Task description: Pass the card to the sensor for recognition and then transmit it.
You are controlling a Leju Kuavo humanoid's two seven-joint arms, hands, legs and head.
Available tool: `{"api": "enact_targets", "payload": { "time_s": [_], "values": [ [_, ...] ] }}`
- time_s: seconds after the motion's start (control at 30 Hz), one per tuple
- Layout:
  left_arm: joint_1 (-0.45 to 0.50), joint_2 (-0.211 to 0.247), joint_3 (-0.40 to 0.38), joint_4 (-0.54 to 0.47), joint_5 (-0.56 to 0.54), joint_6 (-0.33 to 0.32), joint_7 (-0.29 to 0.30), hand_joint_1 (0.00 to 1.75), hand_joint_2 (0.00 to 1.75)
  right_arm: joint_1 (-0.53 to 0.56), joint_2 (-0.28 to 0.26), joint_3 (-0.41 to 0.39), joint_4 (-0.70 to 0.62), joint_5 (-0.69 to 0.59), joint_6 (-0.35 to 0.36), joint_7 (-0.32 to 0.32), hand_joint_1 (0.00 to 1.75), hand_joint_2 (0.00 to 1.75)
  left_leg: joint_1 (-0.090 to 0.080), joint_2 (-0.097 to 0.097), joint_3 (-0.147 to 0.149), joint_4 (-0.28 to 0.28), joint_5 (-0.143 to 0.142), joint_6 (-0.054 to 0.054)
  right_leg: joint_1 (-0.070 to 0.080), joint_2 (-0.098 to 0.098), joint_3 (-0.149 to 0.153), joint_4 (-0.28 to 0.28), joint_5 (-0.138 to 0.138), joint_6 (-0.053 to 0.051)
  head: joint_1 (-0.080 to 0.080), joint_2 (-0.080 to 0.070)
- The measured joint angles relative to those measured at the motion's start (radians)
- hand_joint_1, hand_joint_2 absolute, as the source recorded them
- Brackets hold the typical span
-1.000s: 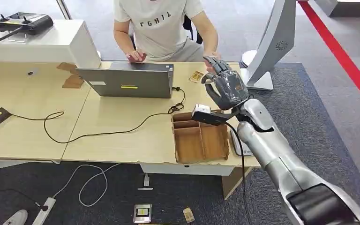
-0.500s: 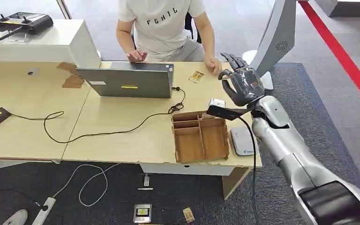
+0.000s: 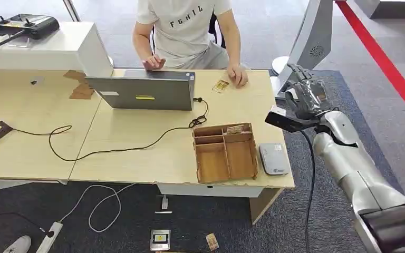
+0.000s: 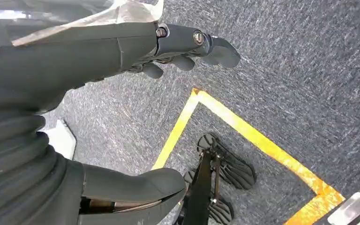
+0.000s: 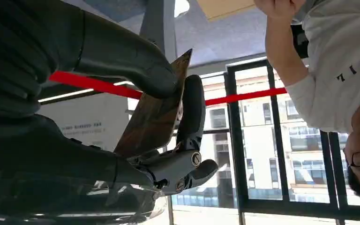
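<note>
Card (image 5: 157, 110) pinched betw thumb & fingers of right robot hand (image 3: 308, 97), off table edge.

card (image 5: 153, 112) brown, mottled | sensor (image 3: 273, 158) grey-white | tray (image 3: 225, 154) brown wood | laptop (image 3: 146, 90) grey

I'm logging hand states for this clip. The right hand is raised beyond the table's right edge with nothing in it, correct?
Not quite. The right hand is raised beyond the table's right edge, but it holds a card, pinched between thumb and finger. The right wrist view shows this.
</note>
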Motion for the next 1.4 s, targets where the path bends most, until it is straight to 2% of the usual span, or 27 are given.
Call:
{"api": "enact_targets", "payload": {
  "time_s": [0.23, 1.4],
  "values": [
    [0.000, 0.000, 0.000, 0.000, 0.002, 0.002, -0.001, 0.00, 1.75, 0.002, -0.018, -0.001, 0.033, -0.001, -0.001, 0.000, 1.75, 1.75, 0.000, 0.000, 0.000, 0.000, 0.000, 0.000, 0.000, 0.000, 0.000, 0.000, 0.000, 0.000, 0.000, 0.000],
    [-0.001, 0.000, 0.000, 0.000, 0.002, 0.002, -0.001, 0.00, 1.75, 0.002, -0.023, -0.001, 0.065, -0.001, -0.002, 0.000, 1.75, 1.75, 0.000, 0.000, 0.000, 0.000, 0.000, 0.000, 0.000, 0.000, 0.000, 0.000, 0.000, 0.000, 0.000, 0.000]
  ]
}}
